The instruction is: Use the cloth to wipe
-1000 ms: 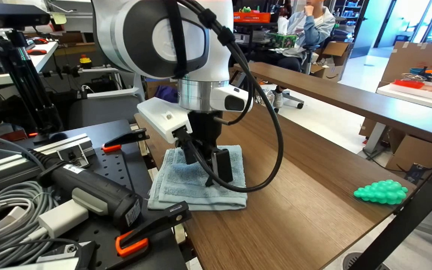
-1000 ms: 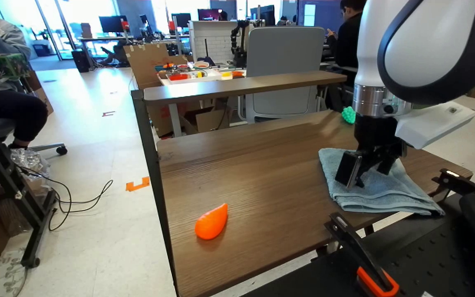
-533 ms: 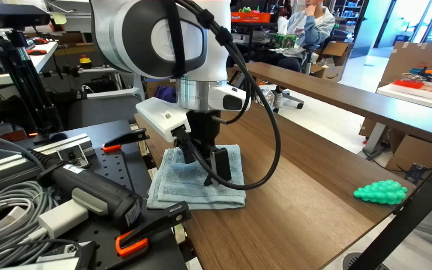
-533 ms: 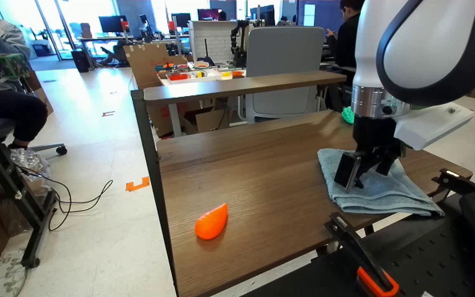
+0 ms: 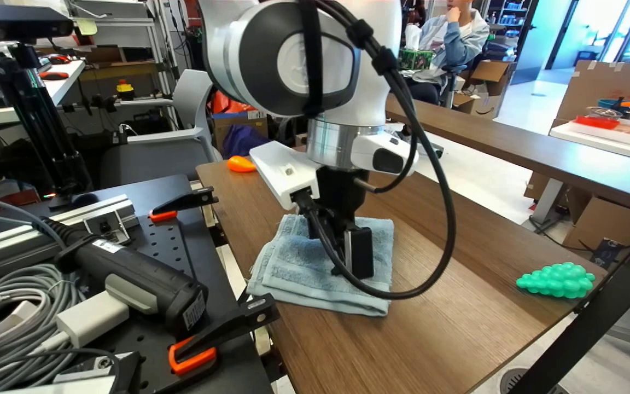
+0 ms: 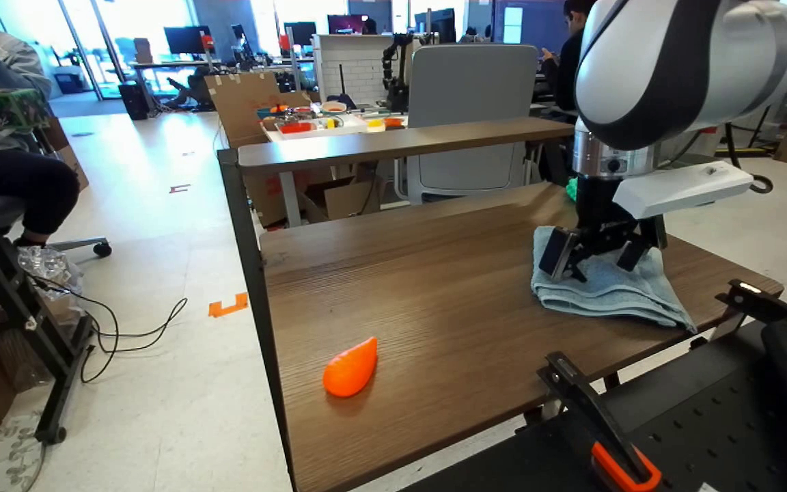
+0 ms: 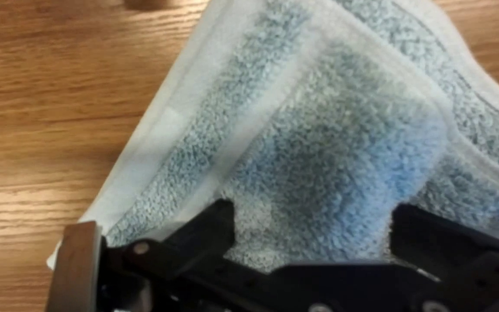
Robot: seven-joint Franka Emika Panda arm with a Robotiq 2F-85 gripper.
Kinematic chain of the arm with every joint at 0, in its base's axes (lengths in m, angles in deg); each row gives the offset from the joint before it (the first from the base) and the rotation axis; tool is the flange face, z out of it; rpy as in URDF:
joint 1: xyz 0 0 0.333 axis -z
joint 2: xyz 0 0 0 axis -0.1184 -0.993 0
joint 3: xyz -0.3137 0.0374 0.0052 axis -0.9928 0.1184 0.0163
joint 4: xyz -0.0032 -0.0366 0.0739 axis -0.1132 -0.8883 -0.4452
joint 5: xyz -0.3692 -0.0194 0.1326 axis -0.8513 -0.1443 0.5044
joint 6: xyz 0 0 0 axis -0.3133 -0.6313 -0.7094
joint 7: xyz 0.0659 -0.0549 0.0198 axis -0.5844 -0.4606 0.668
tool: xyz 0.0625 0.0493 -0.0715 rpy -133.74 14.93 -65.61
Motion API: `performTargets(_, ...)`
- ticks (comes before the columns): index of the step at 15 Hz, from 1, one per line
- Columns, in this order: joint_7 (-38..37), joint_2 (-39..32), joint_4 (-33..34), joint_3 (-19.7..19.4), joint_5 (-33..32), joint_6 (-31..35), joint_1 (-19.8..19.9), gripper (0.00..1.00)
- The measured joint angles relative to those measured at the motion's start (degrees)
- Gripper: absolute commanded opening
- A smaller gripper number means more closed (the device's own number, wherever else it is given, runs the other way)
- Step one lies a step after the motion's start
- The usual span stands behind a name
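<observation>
"On the brown table (image 6: 407, 294), left to right, what's there?"

"In an exterior view, a teardrop-shaped orange thing (image 6: 350, 369), then, well apart, the folded blue cloth (image 6: 609, 290); the wrist view shows the claw (image 7: 313, 213) over it."

"Gripping it?"

"No, it's spread wide, seemingly just pressing down."

"And progress?"

"I'd judge wiping in hand. How much is done I can't tell; the area by the orange thing probably remains."

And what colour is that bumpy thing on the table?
The bumpy thing is bright green, clearest in an exterior view.
</observation>
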Motion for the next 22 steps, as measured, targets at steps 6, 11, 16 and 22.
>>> performTargets(6, -0.3, -2.3, 4.4, -3.3, 0.9, -3.2, 3.0, 1.0)
performTargets(11, -0.4, -2.5, 4.2, -7.0, 0.8, -3.2, 4.0, 1.0)
performTargets(16, -1.8, -3.5, 6.2, -6.7, 3.9, -3.3, 7.3, 1.0)
performTargets(22, -1.9, -6.2, 12.1, -1.0, 11.2, -3.3, 10.2, 1.0)
